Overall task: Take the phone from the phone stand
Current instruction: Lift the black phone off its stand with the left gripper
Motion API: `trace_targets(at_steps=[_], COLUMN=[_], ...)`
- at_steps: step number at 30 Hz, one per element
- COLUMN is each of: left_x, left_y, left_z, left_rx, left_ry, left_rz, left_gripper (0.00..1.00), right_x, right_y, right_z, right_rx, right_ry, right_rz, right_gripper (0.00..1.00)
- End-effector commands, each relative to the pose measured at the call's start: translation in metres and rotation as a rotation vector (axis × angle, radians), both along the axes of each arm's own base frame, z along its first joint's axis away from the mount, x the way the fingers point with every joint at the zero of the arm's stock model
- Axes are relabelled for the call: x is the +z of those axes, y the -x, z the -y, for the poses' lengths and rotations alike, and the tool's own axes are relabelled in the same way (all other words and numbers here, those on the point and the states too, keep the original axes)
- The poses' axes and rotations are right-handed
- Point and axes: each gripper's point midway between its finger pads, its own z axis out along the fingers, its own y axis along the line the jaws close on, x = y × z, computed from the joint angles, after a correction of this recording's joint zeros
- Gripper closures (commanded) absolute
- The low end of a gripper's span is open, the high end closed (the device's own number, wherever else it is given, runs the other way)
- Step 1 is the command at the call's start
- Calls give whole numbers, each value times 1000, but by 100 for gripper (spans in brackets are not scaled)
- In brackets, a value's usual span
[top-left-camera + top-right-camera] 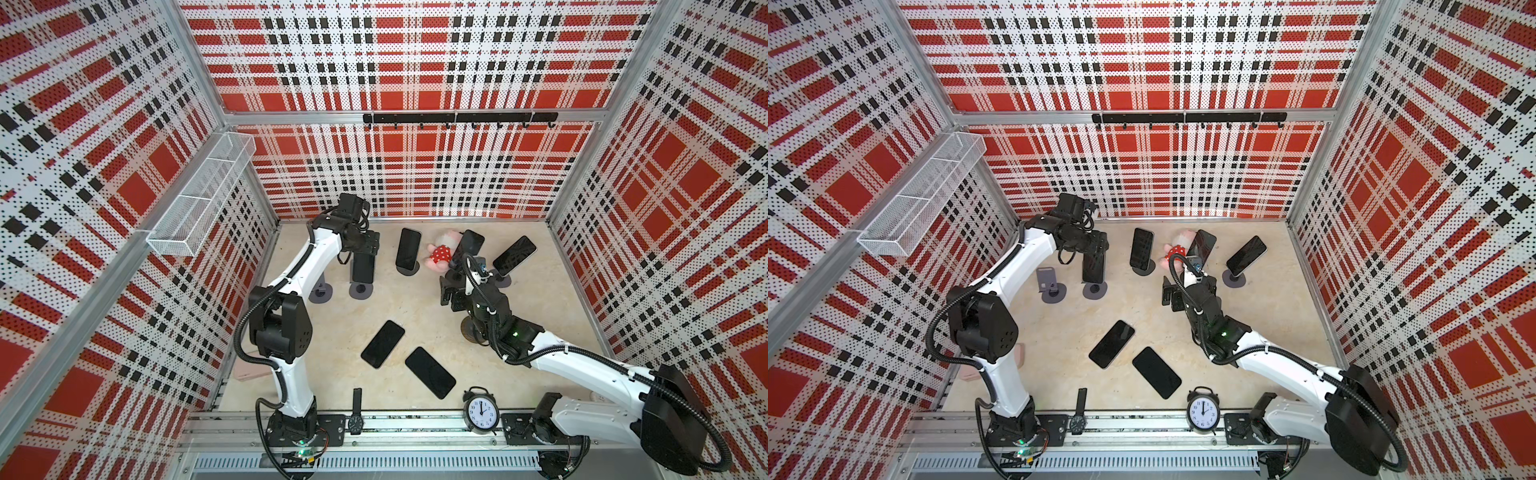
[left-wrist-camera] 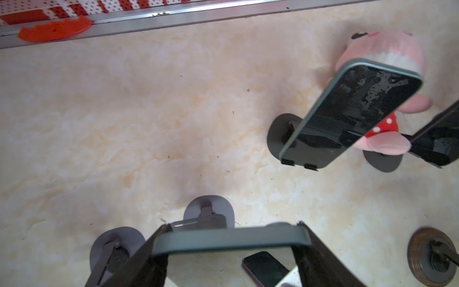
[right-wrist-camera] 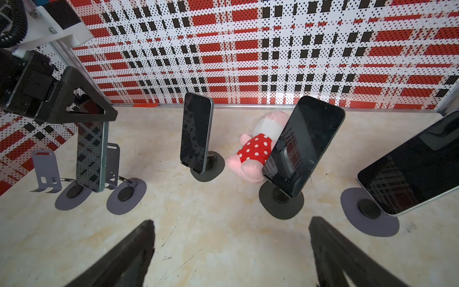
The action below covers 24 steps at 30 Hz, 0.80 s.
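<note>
The left pincer (image 1: 365, 251) is clamped on the upper end of a dark phone (image 3: 91, 154), one finger (image 2: 313, 251) on each long side; the phone hangs nearly upright near the far left corner of the tabletop (image 1: 415, 316), its lower end low between two disc bases and just in front of the grey phone stand (image 3: 113, 164) that seems to be its own; whether that end has cleared the stand's front lip I cannot tell for sure, though in the right wrist view it looks out of the cradle; so the step in hand, as I judge it, is the lift-off itself, and the next move calls for drawing the phone up and toward the front edge until it is well apart from the stand, then laying it flat on a bare patch, without knocking the empty stand (image 3: 46, 171) just beside; the right pincer (image 3: 232, 220) hovers near the middle, jaws spread wide with nothing between them; along the far edge a second phone (image 1: 408, 249), a third phone (image 1: 469, 245) and a fourth phone (image 1: 514, 255) lean on stands of their own, a pink plush toy (image 1: 439, 252) in a red dotted dress lying between the second and third; a flat phone (image 1: 382, 344) and its neighbour (image 1: 430, 372) lie nearer the front edge; an alarm clock (image 1: 481, 411) and a wristwatch (image 1: 356, 417) sit at the front edge; no brand or label is legible on any phone, every screen being dark; the only writing is the ring of numerals on the clock dial, too small to read surely.
</note>
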Motion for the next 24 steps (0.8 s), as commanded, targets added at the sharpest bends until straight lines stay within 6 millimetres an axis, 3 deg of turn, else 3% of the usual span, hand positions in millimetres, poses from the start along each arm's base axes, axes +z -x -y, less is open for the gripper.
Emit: trace_targets(at_steps=[1, 4, 12, 15, 24], left_x=[20, 13, -8, -18, -52], left_y=[19, 35, 68, 83, 108], left_z=[31, 54, 96, 122, 171], left_rx=[-104, -163, -258, -327, -421], left_ry=[61, 51, 47, 72, 115], left_rz=[22, 4, -46, -71, -151], left_gripper=[43, 43, 43, 43, 44], right_x=[6, 5, 10, 16, 42], right_y=[1, 2, 2, 4, 11], right_z=[5, 8, 9, 14, 56], right_rx=[-15, -22, -24, -39, -187], right_ry=[-22, -24, -22, -20, 8], right_rz=[26, 32, 39, 48, 139], right_gripper=[0, 0, 0, 0, 0])
